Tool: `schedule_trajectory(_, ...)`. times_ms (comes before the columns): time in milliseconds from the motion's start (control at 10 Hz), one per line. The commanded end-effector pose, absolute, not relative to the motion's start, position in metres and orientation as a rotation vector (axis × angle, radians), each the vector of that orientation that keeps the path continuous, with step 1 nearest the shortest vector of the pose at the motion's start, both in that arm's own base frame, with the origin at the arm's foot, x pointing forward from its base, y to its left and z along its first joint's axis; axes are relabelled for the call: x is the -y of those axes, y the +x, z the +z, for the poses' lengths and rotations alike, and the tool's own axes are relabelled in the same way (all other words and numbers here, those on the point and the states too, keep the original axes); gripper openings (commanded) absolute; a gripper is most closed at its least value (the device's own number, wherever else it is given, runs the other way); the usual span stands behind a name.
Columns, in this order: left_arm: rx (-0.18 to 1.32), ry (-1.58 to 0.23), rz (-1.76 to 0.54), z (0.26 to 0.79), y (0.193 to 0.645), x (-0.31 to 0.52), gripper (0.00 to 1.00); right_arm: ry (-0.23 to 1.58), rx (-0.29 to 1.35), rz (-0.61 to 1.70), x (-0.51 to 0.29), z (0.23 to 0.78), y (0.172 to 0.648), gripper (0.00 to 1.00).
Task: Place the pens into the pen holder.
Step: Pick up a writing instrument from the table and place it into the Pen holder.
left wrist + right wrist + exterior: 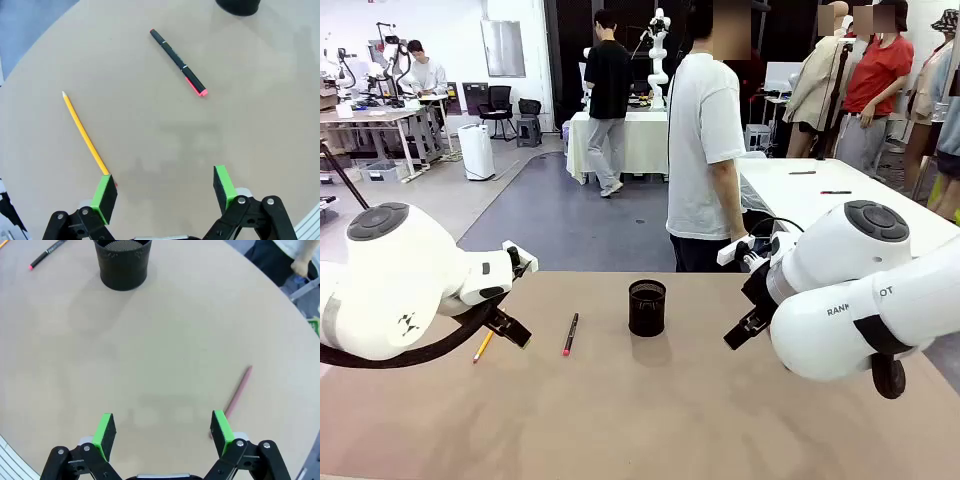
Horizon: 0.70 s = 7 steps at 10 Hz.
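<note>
On the worktop (640, 425) the 3 pens lie flat and well apart from one another, none of them in the pen holder (647, 307).

1. Pen holder: upright near the middle of the far side, between the 2 arms. I judge this placing lets either arm reach it. What shows of its inside from the right wrist is bare mesh, with no pen standing in it.
2. Black pen with red tip (570, 334): to the holder's left, near it but not touching.
3. Yellow pencil (483, 346): further left. From the left wrist its near end runs up to 1 green pad (105, 192), so the left pincer (517, 295) is offset, not astride it.
4. Reddish-brown pen (237, 394): on the right side, its near end just beside 1 pad (221, 429) of the right pincer (738, 292).
5. Pincers: both stand fully spread and hold nothing, with bare worktop between the pads. They hang above the surface, and each faces the pen on its own side.

Assessment: task not yet begun. Each pincer needs a sideways correction to straddle its nearest pen.
</note>
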<state>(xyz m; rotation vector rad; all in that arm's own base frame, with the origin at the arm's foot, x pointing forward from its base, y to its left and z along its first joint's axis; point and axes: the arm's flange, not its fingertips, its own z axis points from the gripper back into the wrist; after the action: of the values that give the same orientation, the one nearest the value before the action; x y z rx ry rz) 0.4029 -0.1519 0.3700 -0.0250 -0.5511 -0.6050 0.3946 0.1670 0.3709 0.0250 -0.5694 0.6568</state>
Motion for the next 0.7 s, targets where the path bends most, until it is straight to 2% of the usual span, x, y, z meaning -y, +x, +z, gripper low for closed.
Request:
schedule_trajectory(0, 0.551, -0.025, -0.605, 0.3701, 0.4029, 0.1519, 1.00, 0.025, 0.569, 0.657, -0.1670, 0.3709, 0.3946, 1.00)
schedule_trajectory(600, 0.551, -0.025, -0.605, 0.3701, 0.4029, 0.1519, 1.00, 0.025, 0.569, 0.657, -0.1670, 0.3709, 0.3946, 1.00)
